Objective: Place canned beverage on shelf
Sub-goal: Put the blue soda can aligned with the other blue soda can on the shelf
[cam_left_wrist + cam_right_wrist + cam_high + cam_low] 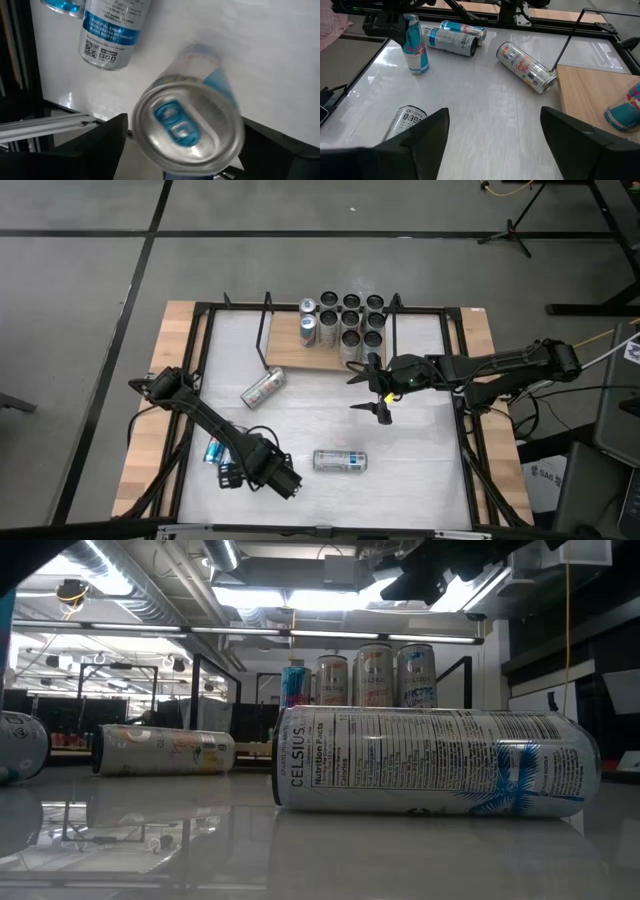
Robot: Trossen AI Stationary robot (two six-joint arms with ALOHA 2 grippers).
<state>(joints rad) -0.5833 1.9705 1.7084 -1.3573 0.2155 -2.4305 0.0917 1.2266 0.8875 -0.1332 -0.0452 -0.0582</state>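
A blue and red can (pixel 415 47) stands upright on the white table at the near left; its silver top (pixel 187 127) shows in the left wrist view. My left gripper (pixel 280 478) points down over it, open, one finger on either side of its top. The shelf (pixel 285 352), a wooden board in a black rod frame, lies at the far middle with several upright cans (pixel 345 322) on its right half. My right gripper (pixel 370 393) hangs open in the air in front of the shelf, holding nothing. My left gripper comes at the upright can from above with a finger (pixel 107 145) on each side of its top. A thin gap shows at one finger. At the other, I cannot tell whether it touches. The can's base stands on the table.
Two cans (pixel 451 39) lie side by side near the left frame rail. A silver can (pixel 340 460) lies near the front middle, and a white and orange can (pixel 264 388) lies before the shelf's left end. A black rod frame (pixel 200 360) borders the table.
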